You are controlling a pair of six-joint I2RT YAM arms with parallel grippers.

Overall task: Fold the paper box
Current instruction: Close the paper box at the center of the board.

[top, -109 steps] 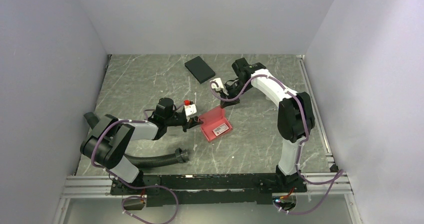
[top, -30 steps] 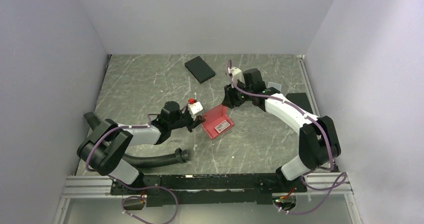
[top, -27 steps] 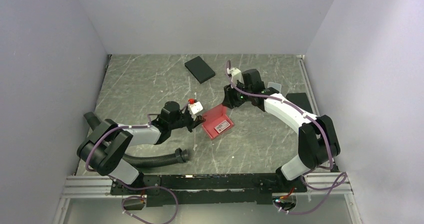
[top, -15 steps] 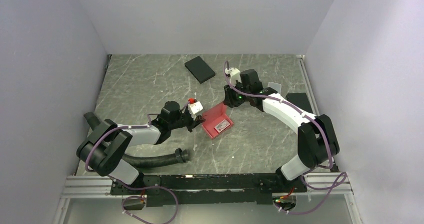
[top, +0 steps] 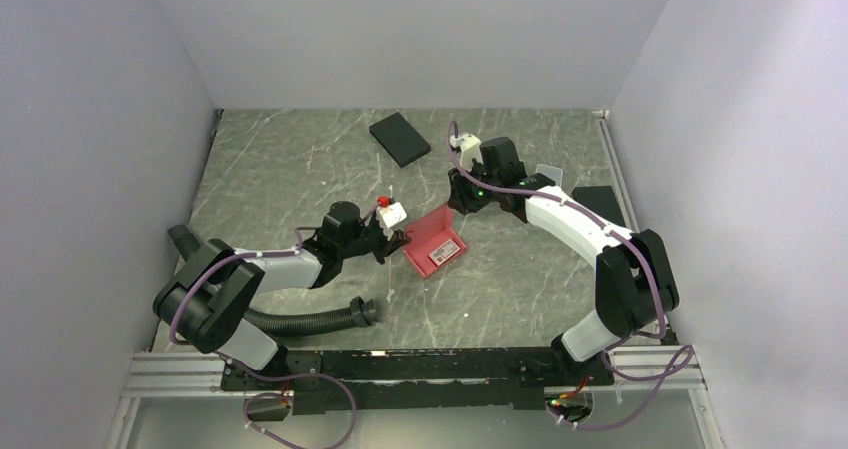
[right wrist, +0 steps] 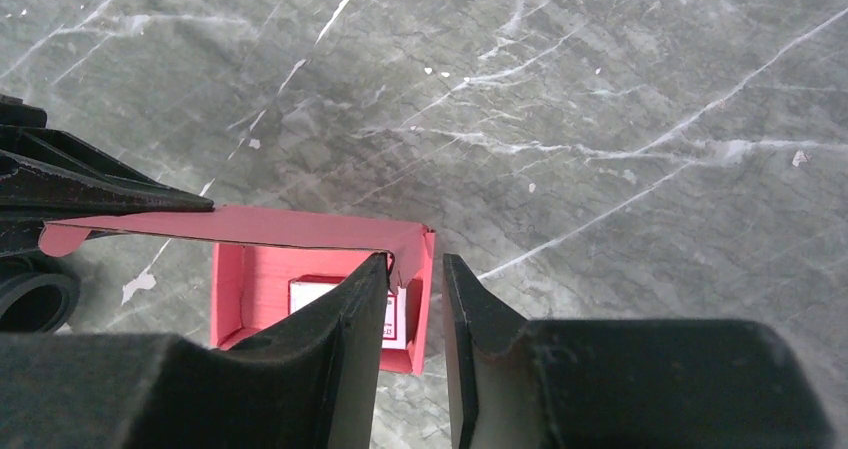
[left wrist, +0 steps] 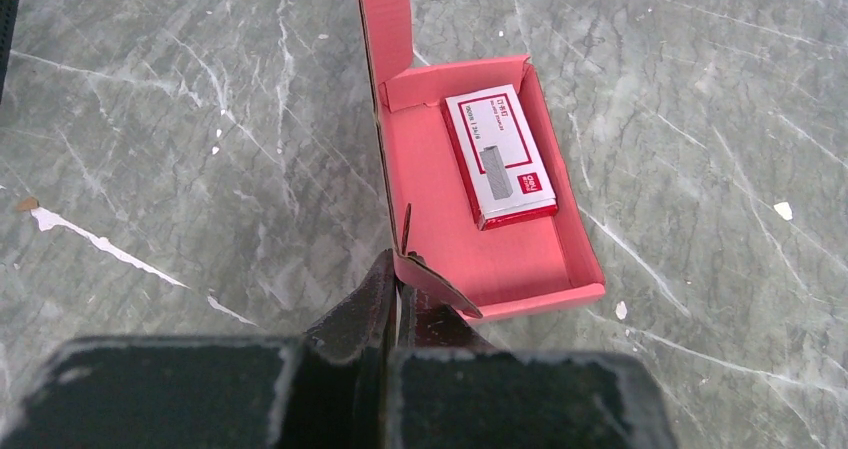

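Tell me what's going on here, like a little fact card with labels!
Box: paper box, open, its lid flap standing up
Inside it: small red-and-white carton
Left gripper: shut, pinching a corner of the box
Right gripper: open, one finger on each side of an end wall of the box
Also there: black flat box, lying apart from everything else

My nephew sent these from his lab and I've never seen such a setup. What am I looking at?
Two robot arms bolted to a marble-patterned table. The wide picture looks down from above; the other two come from cameras on each wrist. A pinkish-red paper box lies open with a small red-and-white carton inside; a black flat box sits farther back. The left arm's fingers pinch the box's corner flap; the right arm's fingers stand apart, straddling its end wall.
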